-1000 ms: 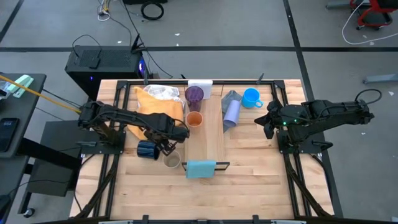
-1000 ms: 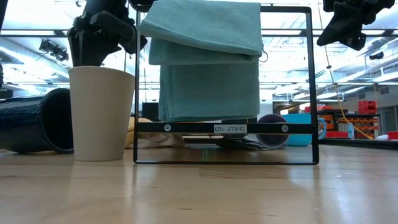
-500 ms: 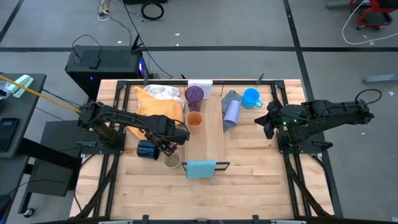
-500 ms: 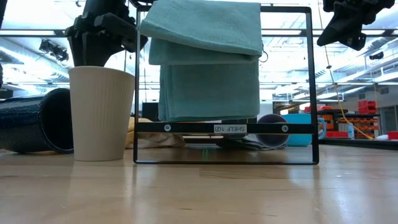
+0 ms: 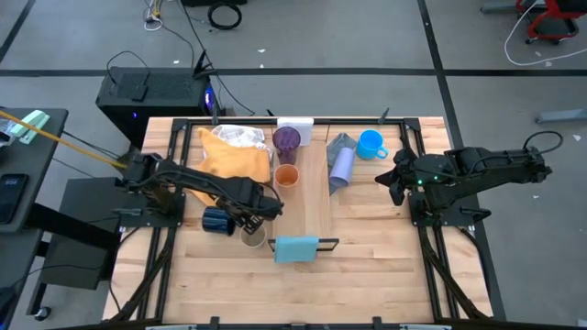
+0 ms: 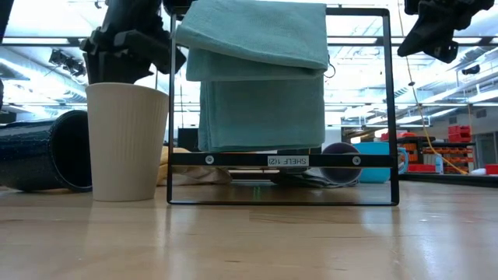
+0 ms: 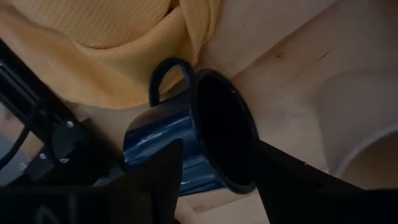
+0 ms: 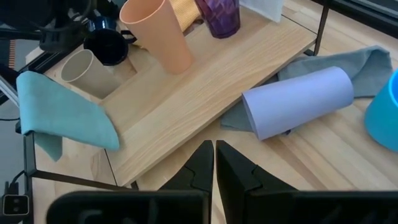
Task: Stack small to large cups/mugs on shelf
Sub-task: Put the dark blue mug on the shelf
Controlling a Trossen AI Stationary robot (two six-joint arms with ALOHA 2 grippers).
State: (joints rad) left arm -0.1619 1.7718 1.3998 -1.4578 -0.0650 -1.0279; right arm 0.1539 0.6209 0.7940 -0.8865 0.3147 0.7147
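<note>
Left gripper: fingers part open, one on each side of the navy mug, not squeezing it.
Navy mug: on its side at 9 o'clock of the beige cup (which stands upright).
Right gripper: fingers pressed together, holding nothing, at 3 o'clock of the shelf.
Orange cup: on the shelf.

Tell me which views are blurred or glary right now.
Left wrist view: navy mug sharp, beige cup soft and washed out. Low view: bright ceiling lights backlight the teal cloth; room behind is soft. High and right wrist views: evenly lit.
</note>
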